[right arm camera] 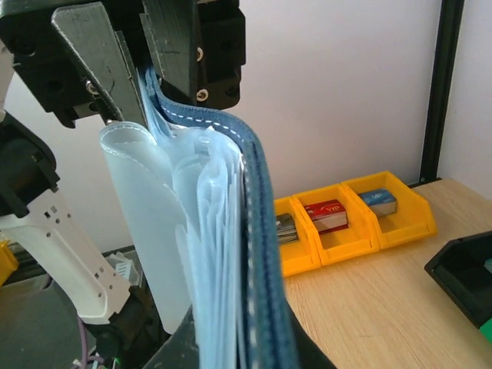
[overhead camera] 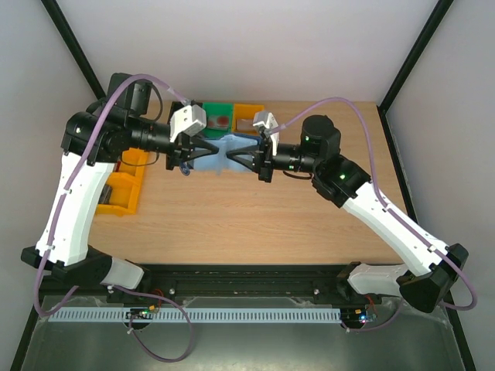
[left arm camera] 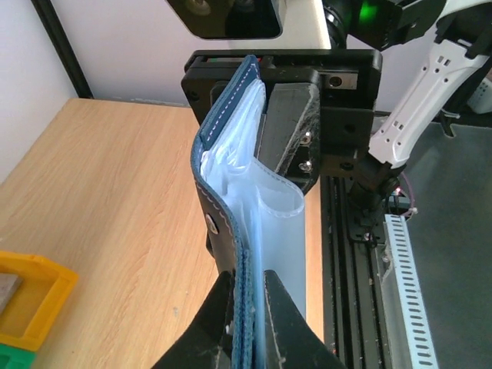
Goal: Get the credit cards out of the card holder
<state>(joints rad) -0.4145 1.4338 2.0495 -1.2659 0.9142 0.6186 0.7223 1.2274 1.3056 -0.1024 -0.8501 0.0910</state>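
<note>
The card holder (overhead camera: 228, 149) hangs unfolded in the air between my two grippers, over the back middle of the table. My left gripper (overhead camera: 203, 149) is shut on its left end and my right gripper (overhead camera: 252, 157) on its right end. In the left wrist view my left gripper (left arm camera: 247, 280) pinches the navy cover (left arm camera: 227, 207) and pale blue pockets (left arm camera: 265, 207) edge-on. In the right wrist view my right gripper (right arm camera: 238, 346) does the same on the holder (right arm camera: 257, 231). No credit card shows in the pockets.
Yellow bins (right arm camera: 346, 231) at the table's left hold stacks of red (right arm camera: 327, 215), blue (right arm camera: 377, 201) and grey cards; they also show in the top view (overhead camera: 128, 182). A green bin (overhead camera: 207, 114) and an orange bin (overhead camera: 247, 113) stand behind the holder. A black bin (right arm camera: 465, 273) lies nearby.
</note>
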